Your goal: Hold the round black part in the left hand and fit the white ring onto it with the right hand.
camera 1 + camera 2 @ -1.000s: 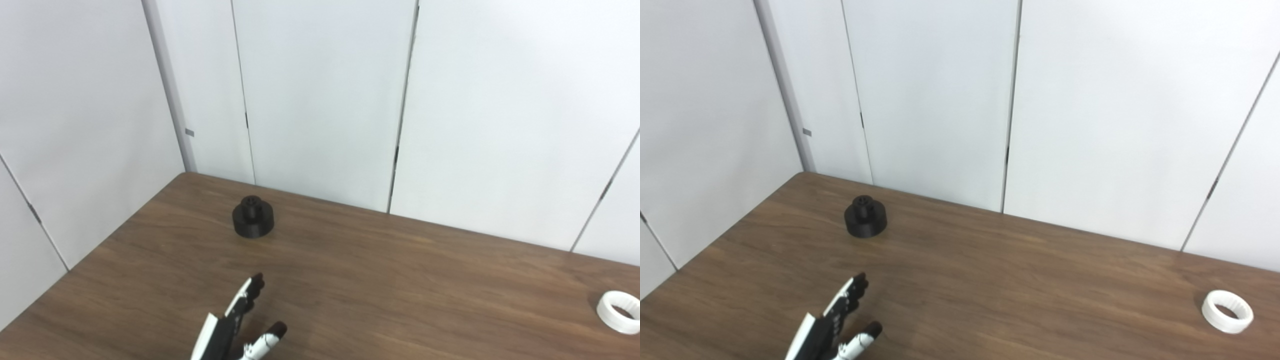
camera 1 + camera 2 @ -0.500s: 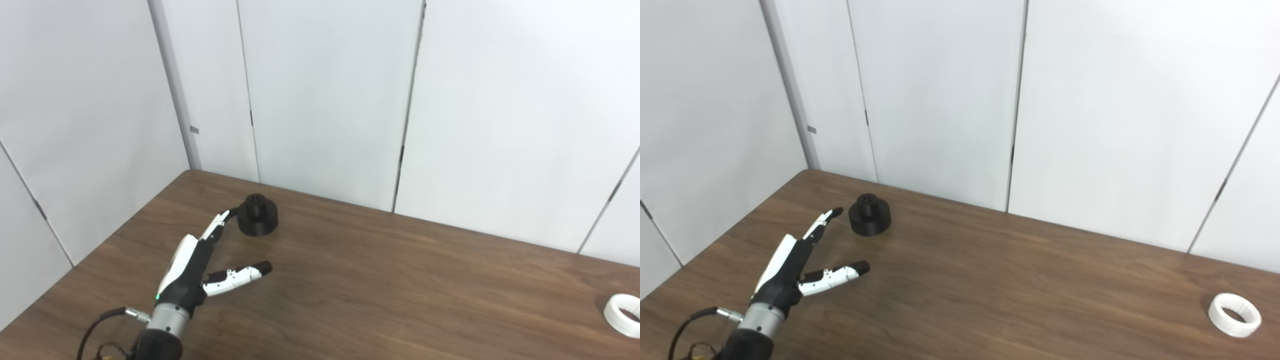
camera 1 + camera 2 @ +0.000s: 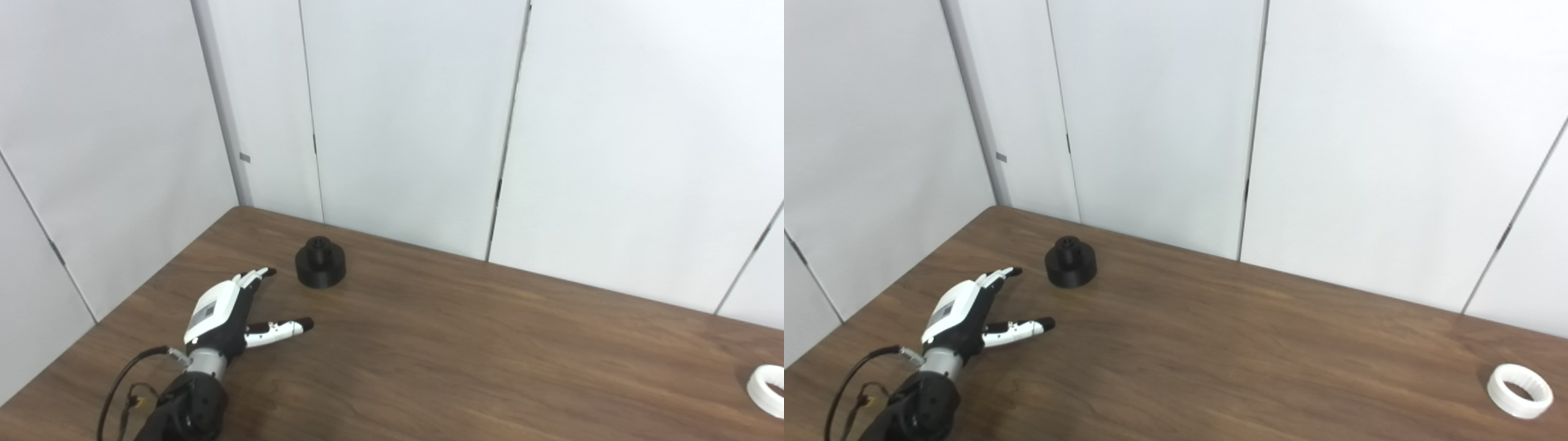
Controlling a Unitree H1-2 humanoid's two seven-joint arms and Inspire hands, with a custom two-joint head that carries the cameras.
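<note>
The round black part (image 3: 320, 269) stands upright on the brown table (image 3: 465, 355) near its far left corner, a small knob on top. My left hand (image 3: 229, 309) hovers low over the table just to the near left of it, open, fingers stretched toward the part and thumb spread to the right, touching nothing. The white ring (image 3: 1519, 390) lies flat at the far right of the table, cut by the picture's edge in the left eye view. My right hand is out of both views.
White wall panels (image 3: 398, 122) close off the table along its back and left sides. The table's left edge (image 3: 110, 318) runs close beside my left arm. A black cable loops from the left wrist (image 3: 131, 373).
My left hand came up from the bottom edge toward the black part, then drew back a little and sank lower. The camera has shifted slightly.
</note>
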